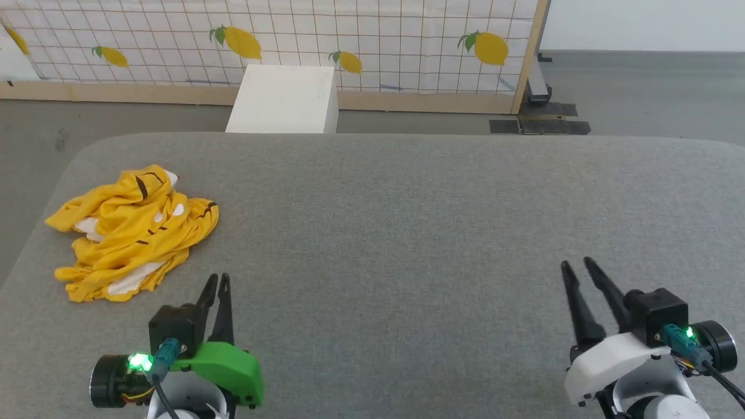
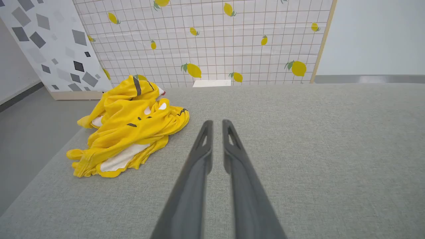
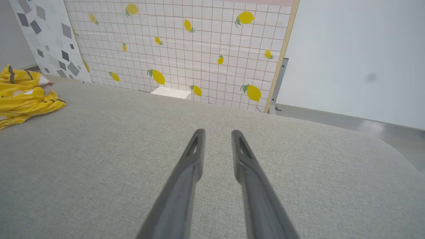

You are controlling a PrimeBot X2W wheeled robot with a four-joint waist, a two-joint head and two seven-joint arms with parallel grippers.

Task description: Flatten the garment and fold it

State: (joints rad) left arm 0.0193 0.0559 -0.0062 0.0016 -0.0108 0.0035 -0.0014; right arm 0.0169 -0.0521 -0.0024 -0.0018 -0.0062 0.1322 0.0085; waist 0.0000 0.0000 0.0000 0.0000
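1. There is one garment [image 1: 134, 233], one grey fabric-covered desk [image 1: 407, 233] and two sets of jaws, each with two long dark fingers. One white box [image 1: 285, 99] stands on the floor beyond the desk's far edge, in front of a lemon-print panel [image 1: 378, 35].
2. The left jaws are at the near left of the desk. They are almost closed, with only a slim gap between the fingers [image 2: 199, 159]. They hold nothing and touch no cloth.
3. The right jaws are at the near right. They are parted a little wider, and bare desk shows plainly between the fingers [image 3: 249, 172]. They too hold nothing.
4. The garment lies crumpled in a loose heap at the far left of the desk, close to its left edge. It is bright yellow, with white patches and black stripes showing among the folds.
5. The heap is just beyond the left jaws and to their left. It is near them, but a strip of bare desk lies between.
6. The garment is well apart from the right jaws, across most of the desk's width.
7. In the right wrist view the garment [image 3: 23, 96] sits at the far left edge.
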